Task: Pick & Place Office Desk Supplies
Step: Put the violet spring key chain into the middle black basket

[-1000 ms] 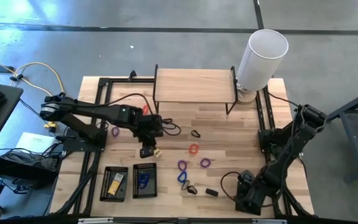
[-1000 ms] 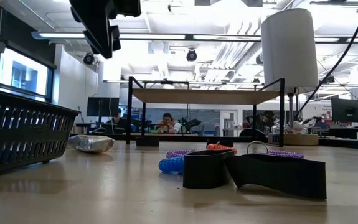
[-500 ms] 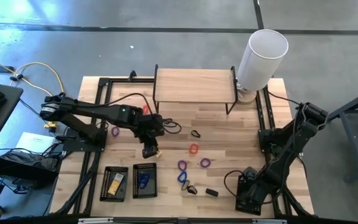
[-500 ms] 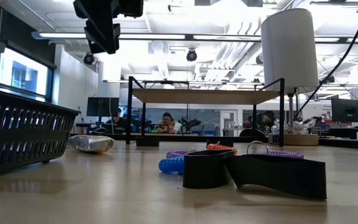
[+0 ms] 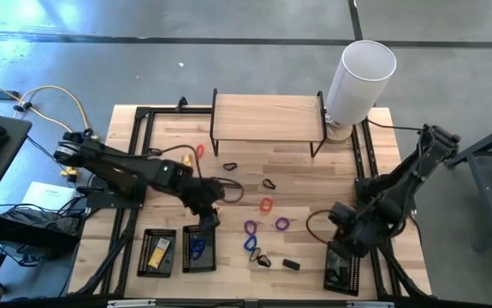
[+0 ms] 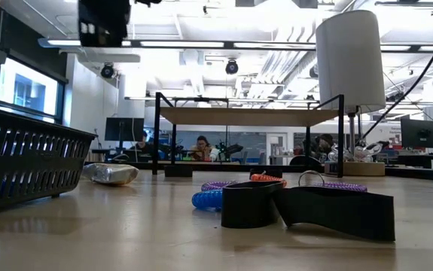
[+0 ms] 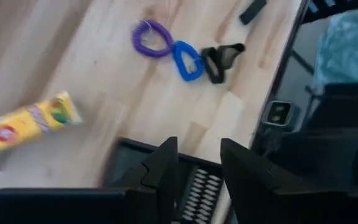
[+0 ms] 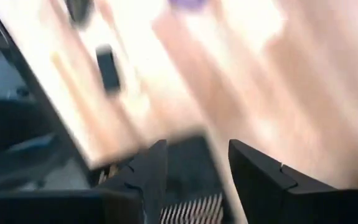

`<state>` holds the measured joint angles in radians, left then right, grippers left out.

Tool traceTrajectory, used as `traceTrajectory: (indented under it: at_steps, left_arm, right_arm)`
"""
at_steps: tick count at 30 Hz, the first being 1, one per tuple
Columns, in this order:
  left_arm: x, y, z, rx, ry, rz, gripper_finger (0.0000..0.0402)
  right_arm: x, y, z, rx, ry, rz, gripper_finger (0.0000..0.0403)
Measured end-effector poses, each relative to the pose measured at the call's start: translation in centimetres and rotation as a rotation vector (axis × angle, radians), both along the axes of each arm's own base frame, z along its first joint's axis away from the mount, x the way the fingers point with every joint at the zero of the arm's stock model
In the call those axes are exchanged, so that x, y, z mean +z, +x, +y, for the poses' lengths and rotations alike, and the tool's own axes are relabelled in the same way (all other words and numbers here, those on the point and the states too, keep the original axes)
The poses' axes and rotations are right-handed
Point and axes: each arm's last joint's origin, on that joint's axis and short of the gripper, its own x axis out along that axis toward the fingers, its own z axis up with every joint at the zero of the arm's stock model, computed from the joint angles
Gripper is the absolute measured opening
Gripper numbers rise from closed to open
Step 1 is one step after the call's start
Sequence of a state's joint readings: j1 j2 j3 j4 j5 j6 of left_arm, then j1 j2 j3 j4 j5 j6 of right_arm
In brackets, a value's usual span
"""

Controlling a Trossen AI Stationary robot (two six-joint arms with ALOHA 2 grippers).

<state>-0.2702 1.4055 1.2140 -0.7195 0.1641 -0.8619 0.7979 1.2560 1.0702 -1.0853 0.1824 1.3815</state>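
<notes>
a pale wood table (image 5: 297, 192) in a bright workshop: two purple loops (image 5: 281, 224), two black trays (image 5: 158, 253) at seven o'clock; left gripper (image 7: 197, 163) narrowly parted, apparently empty; right gripper (image 8: 194, 163) parted, empty.

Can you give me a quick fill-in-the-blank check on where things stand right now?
The left gripper hovers over a black mesh ___.
The yellow packet lies on the ___, outside it.
Next to the purple loop lies a ___ loop.
The right gripper holds ___.

Missing: tray; table; blue; nothing
</notes>
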Motion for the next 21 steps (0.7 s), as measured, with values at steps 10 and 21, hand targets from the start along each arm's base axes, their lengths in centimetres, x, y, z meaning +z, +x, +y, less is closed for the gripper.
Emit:
traceTrajectory:
  at_steps: [10,21]
  left_arm:
    - [0.8,-1.2,-5.6,0.097,-0.089,-0.083,0.0117]
    - [1.2,-3.6,-9.6,0.323,-0.077,-0.186,0.0117]
  right_arm:
    - [0.2,4.3,-2.6,0.222,-0.272,-0.221,0.0159]
    - [-2.7,8.7,-3.9,0.44,-0.37,-0.138,0.0159]
